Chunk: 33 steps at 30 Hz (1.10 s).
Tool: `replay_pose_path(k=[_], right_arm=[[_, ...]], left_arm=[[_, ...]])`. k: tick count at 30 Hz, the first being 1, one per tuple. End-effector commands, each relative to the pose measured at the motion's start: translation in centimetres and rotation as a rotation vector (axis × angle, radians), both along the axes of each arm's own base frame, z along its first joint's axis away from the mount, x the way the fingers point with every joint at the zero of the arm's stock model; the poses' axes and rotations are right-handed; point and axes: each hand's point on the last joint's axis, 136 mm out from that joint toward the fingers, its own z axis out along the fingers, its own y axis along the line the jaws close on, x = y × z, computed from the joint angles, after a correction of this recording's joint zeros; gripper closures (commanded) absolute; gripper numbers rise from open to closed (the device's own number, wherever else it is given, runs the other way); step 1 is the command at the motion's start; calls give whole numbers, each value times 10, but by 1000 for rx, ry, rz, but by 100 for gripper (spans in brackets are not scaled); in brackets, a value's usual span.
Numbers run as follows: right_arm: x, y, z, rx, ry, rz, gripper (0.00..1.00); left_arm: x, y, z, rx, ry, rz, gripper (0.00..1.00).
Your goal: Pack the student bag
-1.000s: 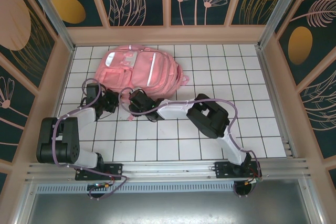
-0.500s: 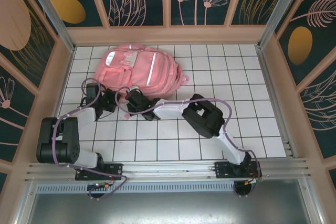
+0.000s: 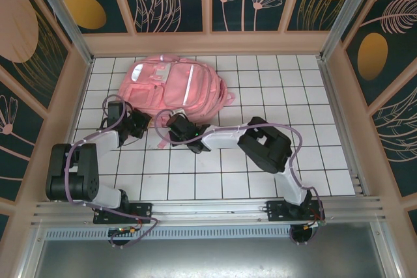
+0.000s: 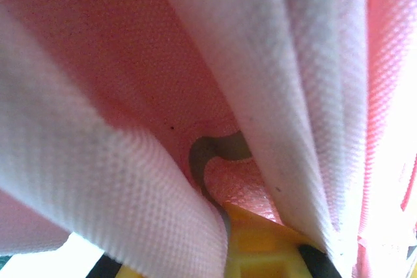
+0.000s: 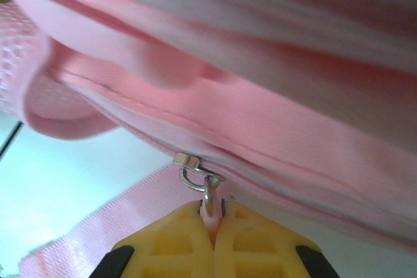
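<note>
- The backpack lies flat in the upper left part of the white tiled counter, close to the back wall.
- Its long axis runs left to right across the overhead frame, and the right end dips slightly toward the bottom.
- The front faces up. There is a pale reflective patch near the left end and a pale strip crossing it right of centre.
- A small pink loop sticks out at the right end.
- The right gripper sits at the lower edge of the backpack, about midway along it, with its arm stretching off to the lower right.
- In the right wrist view, the two yellow fingers are pressed together on the pink zipper pull. The pull hangs from a metal slider on a seam of the backpack, near the bottom centre of the frame.
- A pink strap runs to the lower left there, over the pale counter.
- The left gripper is at the lower left corner of the backpack and touches the fabric.
- The left wrist view is very close: folds of pink and pale cloth drape over a yellow finger at the bottom. This gripper is nearly closed, most likely pinching cloth.
- A grey curved piece shows among the folds, but it is too close to identify.
</note>
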Motion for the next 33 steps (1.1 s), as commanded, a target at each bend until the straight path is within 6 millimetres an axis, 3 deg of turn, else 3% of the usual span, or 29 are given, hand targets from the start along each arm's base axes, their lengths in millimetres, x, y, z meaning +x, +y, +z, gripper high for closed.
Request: replay_pose_path(k=[1,11,15,19,22,25,33], right_arm=[[5,-39,12,-43,-1,-112,100],[5,-131,9,-137,19,-258,100],[17,-163,6,-177,16,-296,100],[36,-186,7,-150,33,-341,100],[40,-174,14,-142,26,-284,100],[26,-145,20,-141,20,-187,100],[-47,-50,24,-77,69,52,100]], left_arm=[[17,11,16,80,-66,17,100],[19,35,22,241,-35,45,100],[22,40,32,264,-60,62,100],[20,41,29,271,-43,63,100],[24,45,35,294,-54,67,100],[31,53,40,339,-55,68,100],[58,86,36,352,-60,66,100]])
